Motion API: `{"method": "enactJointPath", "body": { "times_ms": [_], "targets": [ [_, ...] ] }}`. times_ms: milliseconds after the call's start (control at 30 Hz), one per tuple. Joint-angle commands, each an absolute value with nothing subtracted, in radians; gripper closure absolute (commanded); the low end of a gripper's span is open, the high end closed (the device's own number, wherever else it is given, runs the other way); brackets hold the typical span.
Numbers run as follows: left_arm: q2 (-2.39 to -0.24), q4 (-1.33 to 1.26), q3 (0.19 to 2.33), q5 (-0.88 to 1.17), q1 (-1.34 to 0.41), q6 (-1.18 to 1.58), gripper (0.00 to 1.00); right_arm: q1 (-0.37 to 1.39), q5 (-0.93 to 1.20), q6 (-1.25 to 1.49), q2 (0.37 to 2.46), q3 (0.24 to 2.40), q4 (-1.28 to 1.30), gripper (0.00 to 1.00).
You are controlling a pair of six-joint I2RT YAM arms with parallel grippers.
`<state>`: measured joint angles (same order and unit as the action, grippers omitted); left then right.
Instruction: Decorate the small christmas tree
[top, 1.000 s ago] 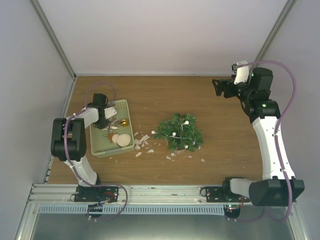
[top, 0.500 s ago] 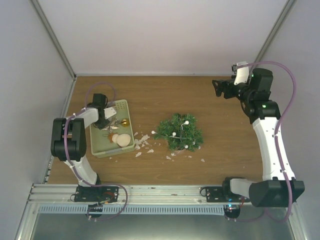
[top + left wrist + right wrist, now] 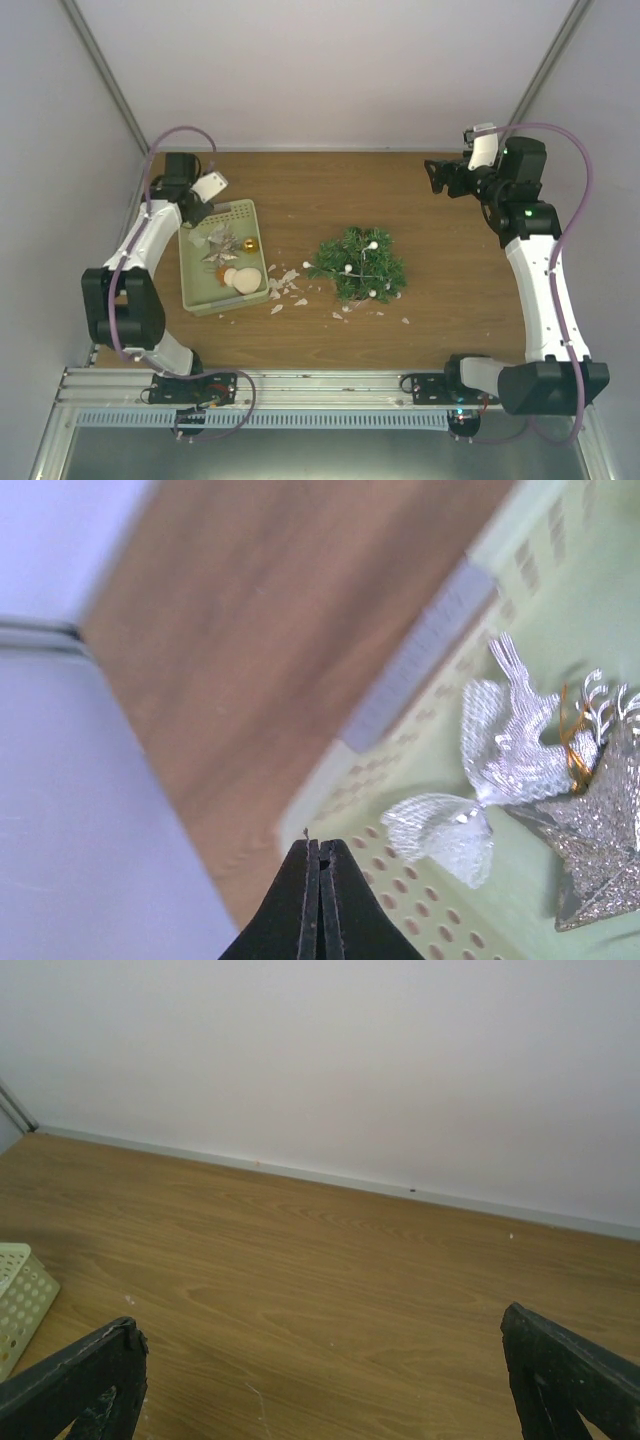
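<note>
The tree [image 3: 357,264] stands near the middle of the counter [image 3: 450,300], well apart from both arms. From above its green branches hide the pot, and a few white balls [image 3: 372,244] sit among the needles. White scraps [image 3: 288,285] lie on the wood between the tree and the tray [image 3: 195,290], with a few more just in front of the tree.

The left arm [image 3: 150,235] reaches over the far left corner of the tray. Its left jaws are pressed fully together in the wrist view, with nothing clamped between them. A tiny speck at their tip is too small to identify. They hang above the tray's rim, beside a silver mesh bow [image 3: 490,770] and a silver star [image 3: 590,860]. The star is cut off by the frame edge, and a bit of gold wire shows where it meets the bow. That view is blurred toward the counter and the wall.

In the top view the tray also holds a gold ball [image 3: 249,244] and a pale, rounded ornament [image 3: 242,278] whose shape is hard to make out.

The right arm [image 3: 530,250] is raised over the far right corner of the counter. Its right jaws stand wide apart and hold nothing. Only their dark tips show at the bottom corners of the wrist view, with bare wood ahead and a corner of the tray at the left edge.

Any markings on the arms are too small to read.
</note>
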<state>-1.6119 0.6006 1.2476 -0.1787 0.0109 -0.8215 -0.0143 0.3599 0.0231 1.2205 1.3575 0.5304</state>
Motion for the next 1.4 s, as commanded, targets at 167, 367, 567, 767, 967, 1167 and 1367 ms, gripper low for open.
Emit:
{"method": "enactJointPath", "body": {
  "times_ms": [167,367,567,767,967,1167,1367],
  "targets": [
    [-1.494,0.807,1.370,-0.006,0.008,-0.767,1.00,-0.021,0.389,0.045,1.194,1.398,0.517,0.04],
    [-1.514,0.726,1.193,-0.060,-0.030,-0.808,0.67,-0.021,0.399,0.044,1.191,1.391,0.524,0.04],
    [-1.535,0.639,1.066,-0.131,-0.032,-0.880,0.40,-0.021,0.389,0.036,1.181,1.377,0.529,0.04],
    [-1.576,0.553,1.010,-0.209,-0.030,-0.901,0.40,-0.021,0.400,0.043,1.186,1.358,0.521,0.04],
    [-1.630,0.423,0.962,-0.278,-0.025,-0.924,0.51,-0.021,0.390,0.038,1.182,1.358,0.528,0.03],
    [-1.673,0.334,0.929,-0.336,-0.014,-0.942,0.56,-0.021,0.384,0.034,1.180,1.350,0.532,0.03],
    [-1.676,0.254,0.914,-0.354,-0.005,-0.958,0.77,-0.021,0.386,0.038,1.177,1.332,0.520,0.03]
  ]
}}
